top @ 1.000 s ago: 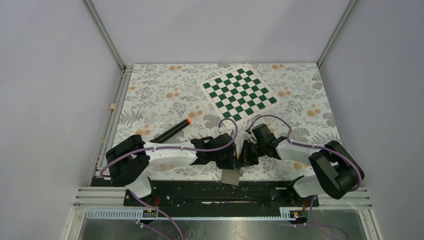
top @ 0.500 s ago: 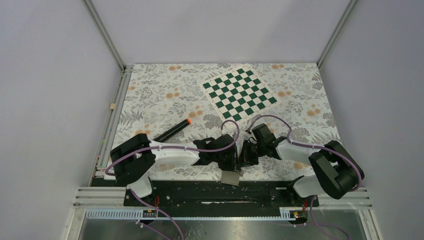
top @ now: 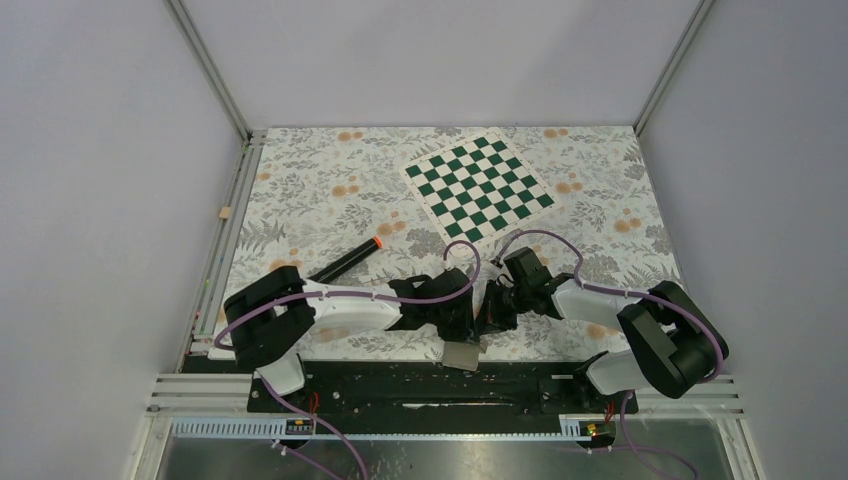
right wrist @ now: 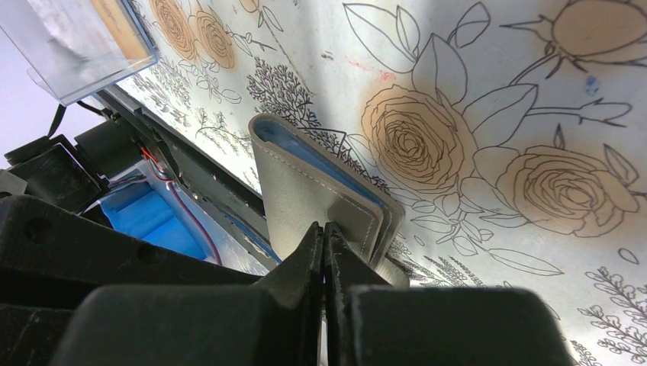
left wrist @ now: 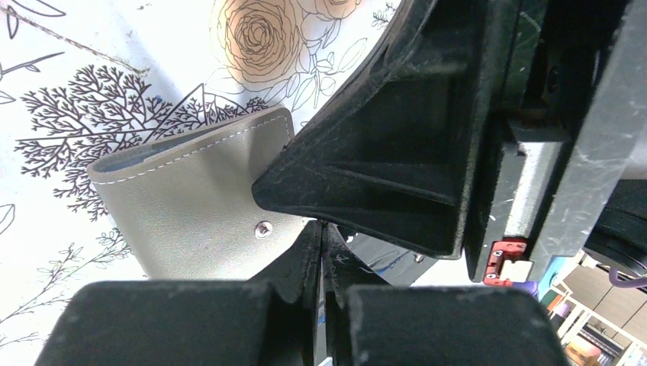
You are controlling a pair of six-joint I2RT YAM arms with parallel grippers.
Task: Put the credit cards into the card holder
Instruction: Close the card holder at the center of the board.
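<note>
The grey card holder [top: 462,355] lies folded at the table's near edge, partly over the black rail. In the left wrist view its outer face [left wrist: 191,198] shows the small stud. The right wrist view shows its pale blue lining [right wrist: 305,191]. My left gripper [left wrist: 320,229] is shut, its tips at the holder's edge beside the stud. My right gripper [right wrist: 324,227] is shut too, tips against the holder's outer face. I cannot tell whether either pinches it. Both grippers meet just above the holder [top: 475,322]. An orange credit card [right wrist: 122,27] shows through a clear tray.
A green-and-white chessboard [top: 478,186] lies at the back of the floral cloth. A black marker with an orange tip [top: 345,262] rests left of centre. The clear plastic tray [right wrist: 69,46] sits by the near edge, left of the holder. Grey walls enclose three sides.
My left gripper's jaws have closed and that arm has crept slightly right toward the card holder. The right arm and the holder have stayed put.
</note>
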